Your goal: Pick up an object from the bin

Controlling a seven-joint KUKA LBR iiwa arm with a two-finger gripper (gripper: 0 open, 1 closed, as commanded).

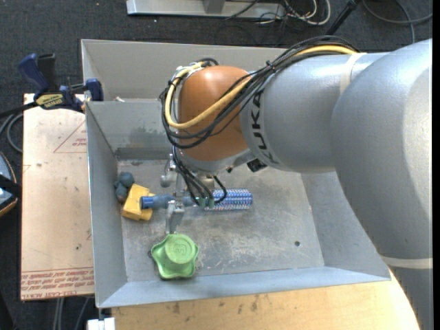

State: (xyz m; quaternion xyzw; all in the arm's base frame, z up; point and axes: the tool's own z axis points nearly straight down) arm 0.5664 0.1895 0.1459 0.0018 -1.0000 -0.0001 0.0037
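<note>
Reaching looks like the step in hand: the grey arm [330, 108] comes in from the view's right and bends steeply down into the bin [103, 184], its orange cover [206, 115] hanging over the middle of the floor. Below the cover the gripper [177, 201] points almost straight down and sits low, at or near the floor. Whether the jaws are spread or pressed together I cannot tell, nor whether anything is between them.

Four things lie about it. A green lobed cap [174, 256] rests just below the gripper in the view, near the front wall. A blue brush [232, 199] lies flat beneath the gripper, bristles to its right and handle to its left in the view. A yellow block [135, 205] lies to the gripper's left, and a dark grey lump [124, 181] touches the block's far side.

Judging by position, the brush is the likely target. The next move calls for a firm closing, then a straight lift clear of the walls.
</note>
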